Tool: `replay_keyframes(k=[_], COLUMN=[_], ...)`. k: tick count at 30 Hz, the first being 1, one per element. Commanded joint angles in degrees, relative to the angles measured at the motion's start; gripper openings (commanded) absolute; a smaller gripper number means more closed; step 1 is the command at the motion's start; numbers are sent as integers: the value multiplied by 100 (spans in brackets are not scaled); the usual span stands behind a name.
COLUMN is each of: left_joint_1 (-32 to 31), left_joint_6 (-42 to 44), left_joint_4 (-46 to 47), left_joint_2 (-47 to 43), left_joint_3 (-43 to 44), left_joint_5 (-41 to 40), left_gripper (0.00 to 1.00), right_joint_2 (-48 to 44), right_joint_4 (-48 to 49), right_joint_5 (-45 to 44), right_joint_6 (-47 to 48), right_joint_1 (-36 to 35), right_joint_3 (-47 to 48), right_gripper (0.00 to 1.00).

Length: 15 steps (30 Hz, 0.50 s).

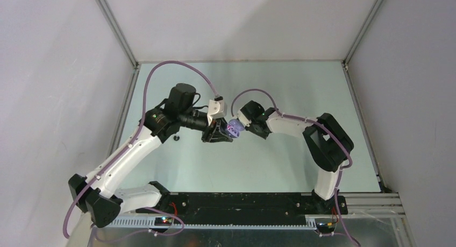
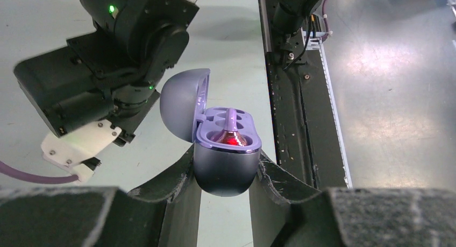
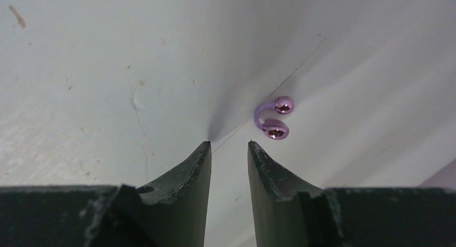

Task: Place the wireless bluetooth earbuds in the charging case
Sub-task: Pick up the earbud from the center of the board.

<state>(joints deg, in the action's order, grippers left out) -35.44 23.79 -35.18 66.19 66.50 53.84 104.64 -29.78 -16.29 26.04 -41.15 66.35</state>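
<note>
The charging case (image 2: pixel 223 174), a rounded grey-purple shell, hangs above the middle of the counter (image 1: pixel 301 96). Its lower half is pinched between the two fingers of the left hand (image 2: pixel 227 160). The left arm (image 1: pixel 129 150) stretches from its base at the near left corner up and inward, with its wrist turned toward the right. The right arm (image 1: pixel 322 145) rises from the near right, bends at the elbow and folds back toward the centre, which puts the right hand (image 3: pixel 229 146) just beside the case. Its fingers stand a little apart with nothing between them.

The counter is pale green, closed in by white walls (image 1: pixel 54 69) on three sides, and a black rail (image 1: pixel 242 201) along the near edge carries both bases.

The case's lid (image 2: pixel 183 104) is swung open and tipped back. In the moulded tray sits one pale purple seated earbud (image 2: pixel 230 136), glossy, with a red glint. A second, loose earbud (image 3: pixel 274 119), two shiny purple balls joined by a curved band, lies on a pale surface just beyond the right fingertips and clear of them.
</note>
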Motion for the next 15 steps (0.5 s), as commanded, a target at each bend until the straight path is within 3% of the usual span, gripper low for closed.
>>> replay_keyframes(k=[1, 15], left_joint_1=[58, 81], left_joint_6=[246, 253], left_joint_4=[-133, -129], left_joint_2=[-268, -354], left_joint_3=[307, 287], left_joint_5=[-2, 31], left_gripper=[9, 9], right_joint_2=[152, 899], right_joint_4=[505, 829], right_joint_5=[-805, -1922], right_joint_6=[142, 238], right_joint_1=[-173, -614], right_joint_3=[39, -93], right_gripper=[36, 35])
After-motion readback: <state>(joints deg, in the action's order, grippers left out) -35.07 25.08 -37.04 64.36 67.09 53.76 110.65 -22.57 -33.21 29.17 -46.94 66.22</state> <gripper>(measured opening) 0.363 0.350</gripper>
